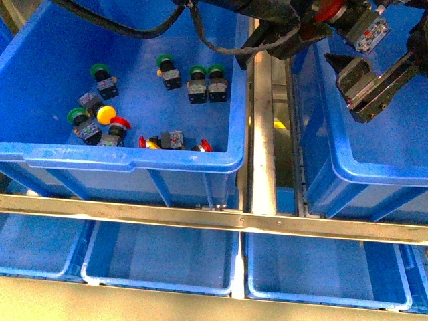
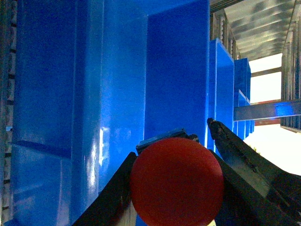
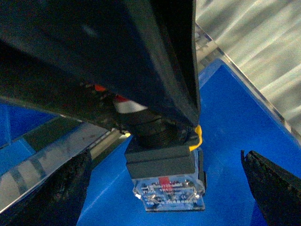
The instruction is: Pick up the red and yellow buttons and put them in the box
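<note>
The red-capped push-button switch (image 1: 369, 30) with a blocky black-and-grey body was clamped in the left end effector (image 2: 172, 143). Its round red dome filled the gap between the two dark fingers (image 2: 244, 165) in the left wrist view. In the front view it hung above the inside of the large deep blue plastic box (image 1: 374, 175) on the right, clear of the floor of the box.

The right end effector (image 1: 364, 83) hovered just beside it over the same box, its fingers spread wide and holding nothing. Its wrist view showed the switch's grey base (image 3: 164, 181) between the two parted tips.

In the other blue plastic crate (image 1: 134, 160), to the left, more switches lay loose on the floor. A yellow-capped one (image 1: 105, 114) touched a red-capped one (image 1: 119, 124), and two more red caps (image 1: 204, 145) lay along the near wall with a yellow one (image 1: 152, 143). Green-capped switches (image 1: 196, 70) were scattered towards the far side. A silver metal rail (image 1: 264, 134) ran between the two crates.
</note>
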Controlling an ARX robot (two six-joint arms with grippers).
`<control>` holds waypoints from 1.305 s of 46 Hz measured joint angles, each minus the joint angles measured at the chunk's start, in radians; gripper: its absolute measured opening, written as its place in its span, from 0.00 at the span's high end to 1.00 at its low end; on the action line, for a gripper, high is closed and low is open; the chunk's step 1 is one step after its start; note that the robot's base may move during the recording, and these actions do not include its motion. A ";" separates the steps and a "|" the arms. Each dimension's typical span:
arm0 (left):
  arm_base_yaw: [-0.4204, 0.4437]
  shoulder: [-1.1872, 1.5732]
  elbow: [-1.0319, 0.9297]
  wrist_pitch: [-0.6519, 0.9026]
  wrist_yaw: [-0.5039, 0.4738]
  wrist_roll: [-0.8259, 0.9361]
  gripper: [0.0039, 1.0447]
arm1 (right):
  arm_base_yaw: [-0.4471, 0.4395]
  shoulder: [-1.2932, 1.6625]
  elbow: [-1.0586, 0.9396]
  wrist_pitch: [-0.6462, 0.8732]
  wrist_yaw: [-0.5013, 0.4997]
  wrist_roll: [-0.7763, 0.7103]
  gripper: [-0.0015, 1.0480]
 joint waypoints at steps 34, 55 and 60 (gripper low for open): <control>0.000 0.003 0.004 0.000 -0.002 0.000 0.68 | 0.007 0.006 0.022 -0.014 0.000 -0.001 0.65; 0.000 0.003 0.010 -0.007 -0.008 0.003 0.56 | -0.002 -0.004 0.016 -0.018 -0.007 -0.015 0.68; 0.006 0.003 0.009 -0.010 -0.035 0.016 0.35 | -0.011 -0.009 0.012 -0.022 -0.005 -0.012 0.68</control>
